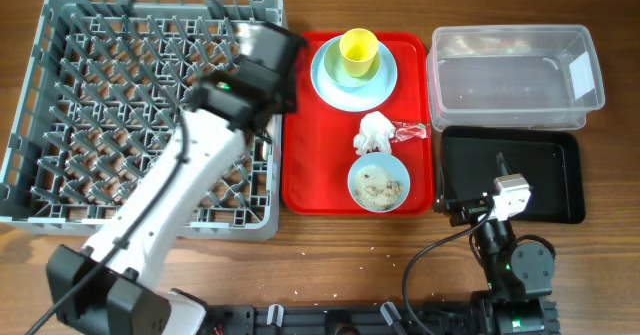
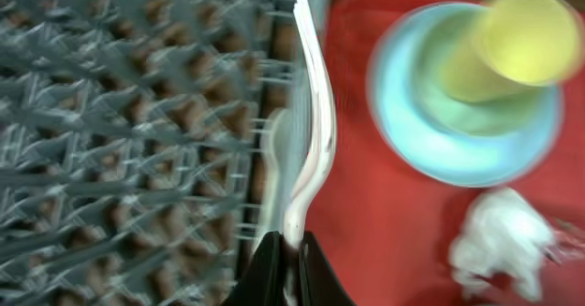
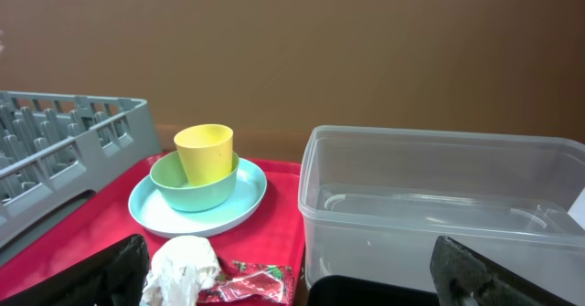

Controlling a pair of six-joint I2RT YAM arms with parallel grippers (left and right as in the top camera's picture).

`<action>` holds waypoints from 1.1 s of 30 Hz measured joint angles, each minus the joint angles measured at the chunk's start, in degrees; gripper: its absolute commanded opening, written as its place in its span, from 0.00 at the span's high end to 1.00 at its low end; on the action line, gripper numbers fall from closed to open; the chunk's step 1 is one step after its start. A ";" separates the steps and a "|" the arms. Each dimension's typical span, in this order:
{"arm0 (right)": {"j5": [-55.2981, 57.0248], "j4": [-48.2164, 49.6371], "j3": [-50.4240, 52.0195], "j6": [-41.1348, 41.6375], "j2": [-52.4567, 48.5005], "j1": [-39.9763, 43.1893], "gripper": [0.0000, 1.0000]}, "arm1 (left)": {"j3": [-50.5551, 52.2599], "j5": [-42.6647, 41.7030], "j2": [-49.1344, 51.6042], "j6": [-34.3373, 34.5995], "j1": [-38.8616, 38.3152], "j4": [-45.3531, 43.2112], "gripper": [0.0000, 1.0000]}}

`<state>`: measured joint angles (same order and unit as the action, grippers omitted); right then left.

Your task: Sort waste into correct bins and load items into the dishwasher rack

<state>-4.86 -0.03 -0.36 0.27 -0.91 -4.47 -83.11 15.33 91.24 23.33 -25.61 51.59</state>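
Note:
My left gripper (image 2: 291,244) is shut on a white plastic fork (image 2: 313,114), held over the right edge of the grey dishwasher rack (image 1: 90,85); a second white piece, perhaps the spoon (image 2: 274,146), lies blurred beside it. In the overhead view the left gripper (image 1: 268,47) is hidden under the wrist. The yellow cup (image 1: 358,53) stands in a pale green bowl on the pale blue plate (image 1: 330,83). The crumpled napkin (image 1: 375,131), the red wrapper (image 1: 409,130) and a bowl of rice scraps (image 1: 378,185) lie on the red tray. My right gripper (image 3: 297,283) is open and empty over the black tray (image 1: 540,190).
The red serving tray (image 1: 310,165) sits between the rack and the bins. The clear tub (image 1: 515,70) stands behind the black tray, also in the right wrist view (image 3: 439,205). The rack wall (image 3: 64,142) rises at that view's left. Wooden table edge runs along the front.

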 measured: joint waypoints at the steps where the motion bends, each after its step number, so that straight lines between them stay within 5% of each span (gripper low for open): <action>1: 0.00 0.00 0.00 0.00 0.00 0.00 0.00 | 0.09 -1.11 0.26 -0.50 2.71 0.50 0.96; 14: 0.00 0.00 0.00 0.00 0.00 0.00 0.00 | 5.07 -7.32 7.85 -6.58 7.58 -0.15 0.95; 18: 0.00 0.00 0.00 0.00 0.00 0.00 0.00 | 7.87 -7.34 8.33 -7.19 7.58 -2.03 0.79; 25: 0.00 0.00 0.00 0.00 0.00 0.00 0.00 | 8.72 -7.37 8.33 -7.67 7.58 -2.56 0.78; 29: 0.00 0.00 0.00 0.00 0.00 0.00 0.00 | 7.43 -7.61 5.75 -6.91 7.58 -1.18 0.66; 30: 0.00 0.00 0.00 0.00 0.00 0.00 0.00 | 6.43 -7.63 2.71 -5.95 7.58 -1.03 0.47; 33: 0.00 0.00 0.00 0.00 0.00 0.00 0.00 | 4.57 -7.91 -6.73 -2.12 8.31 -0.87 0.27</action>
<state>-4.86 -0.03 -0.36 0.27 -0.91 -4.47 -78.54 7.42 84.51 21.21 -17.30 50.72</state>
